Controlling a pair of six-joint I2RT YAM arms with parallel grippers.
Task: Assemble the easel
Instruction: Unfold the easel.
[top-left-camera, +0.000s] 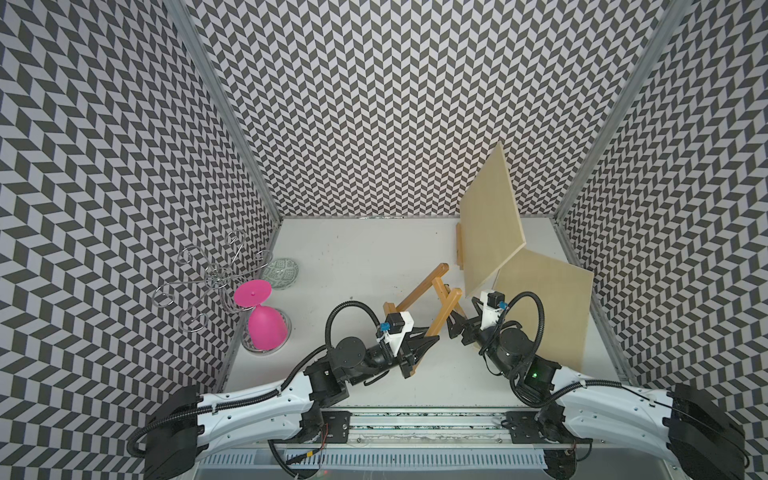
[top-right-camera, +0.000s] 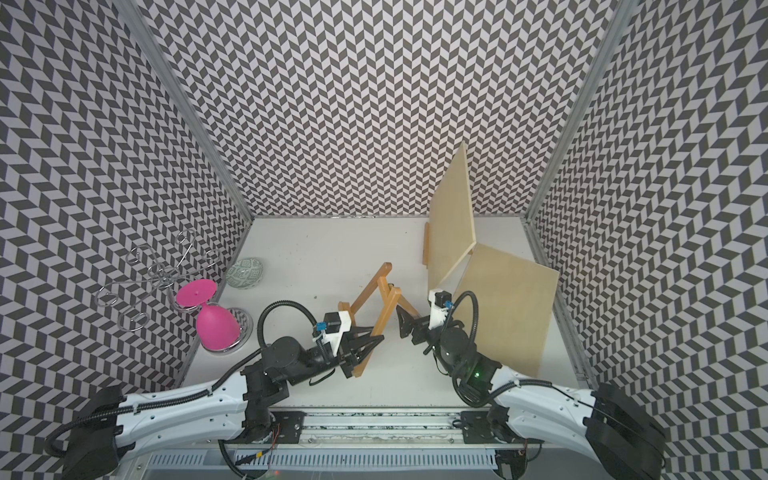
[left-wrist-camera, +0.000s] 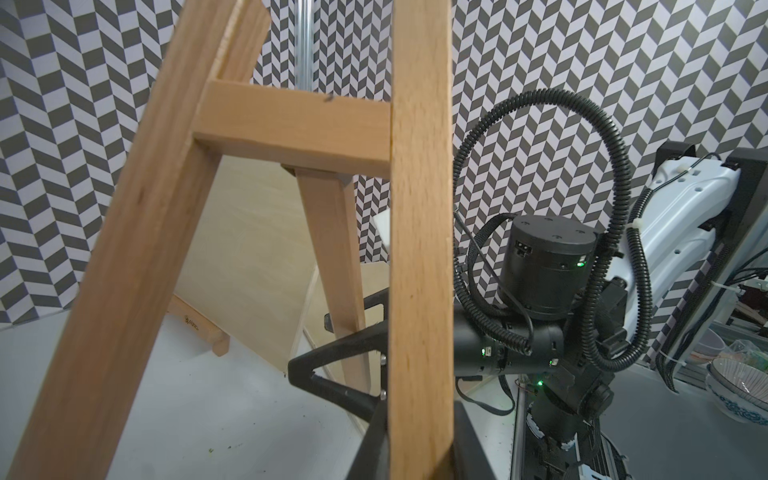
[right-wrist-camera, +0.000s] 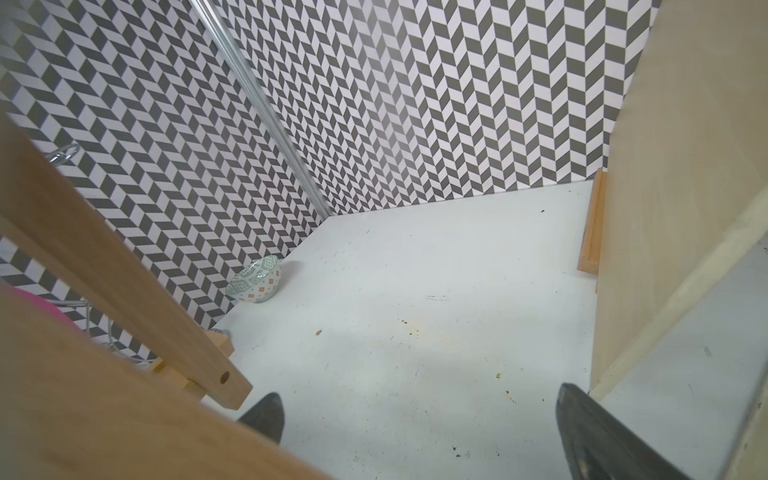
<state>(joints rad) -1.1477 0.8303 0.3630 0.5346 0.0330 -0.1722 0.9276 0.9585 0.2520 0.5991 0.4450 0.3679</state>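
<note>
The wooden easel frame (top-left-camera: 432, 299) (top-right-camera: 380, 299) stands tilted above the table's middle, with two front legs, a crossbar (left-wrist-camera: 291, 129) and a thinner rear leg (left-wrist-camera: 332, 257). My left gripper (top-left-camera: 426, 338) (top-right-camera: 374, 338) (left-wrist-camera: 419, 451) is shut on one front leg near its lower end. Just right of the frame, my right gripper (top-left-camera: 459, 320) (top-right-camera: 402, 322) (right-wrist-camera: 419, 419) stands open, with only bare table between its fingers. A leg end with a hole (right-wrist-camera: 224, 378) lies beside one of its fingers (right-wrist-camera: 266, 415).
One pale board (top-left-camera: 490, 224) stands on edge at the back right and a second (top-left-camera: 544, 307) leans on the right wall. A short wooden strip (top-left-camera: 459, 245) lies by the first. At the left are a pink goblet (top-left-camera: 266, 324), a wire rack (top-left-camera: 208, 278) and a patterned bowl (top-left-camera: 280, 272).
</note>
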